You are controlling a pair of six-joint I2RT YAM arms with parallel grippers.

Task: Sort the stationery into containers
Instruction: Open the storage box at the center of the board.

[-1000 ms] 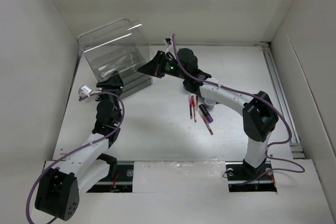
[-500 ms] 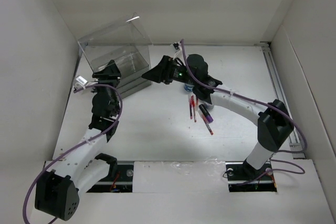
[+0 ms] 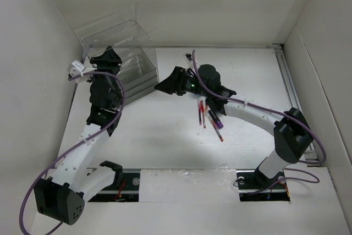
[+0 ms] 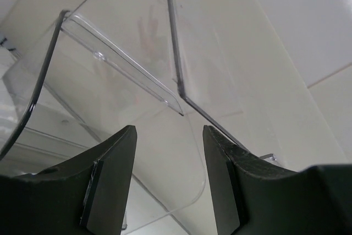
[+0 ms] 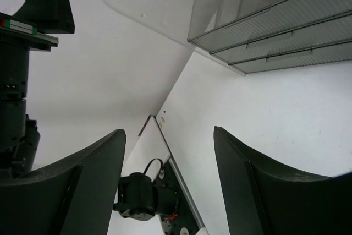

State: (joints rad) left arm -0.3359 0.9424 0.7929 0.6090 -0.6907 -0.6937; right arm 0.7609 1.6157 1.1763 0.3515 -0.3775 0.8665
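Observation:
The clear organiser box [image 3: 135, 67] stands at the far left with its rounded lid [image 3: 113, 25] swung up. My left gripper [image 3: 104, 55] is open and empty at the box's left front corner. In the left wrist view the lid's edge [image 4: 177, 53] lies just beyond that gripper [image 4: 168, 182]. My right gripper [image 3: 165, 85] is open and empty just right of the box's drawers [image 5: 280, 31]. Several red pens [image 3: 202, 113] and the dark marker with a purple end [image 3: 215, 118] lie mid-table under my right forearm. I see no blue-and-white rolls.
White walls close in the table on the left, back and right. A metal rail [image 3: 294, 97] runs along the right edge. The left arm's base [image 5: 140, 196] shows between my right gripper's fingers.
The box's lid has swung up from partly open to more fully open. My left gripper moved up and away along the box's left front. My right gripper drew back a little from the box.

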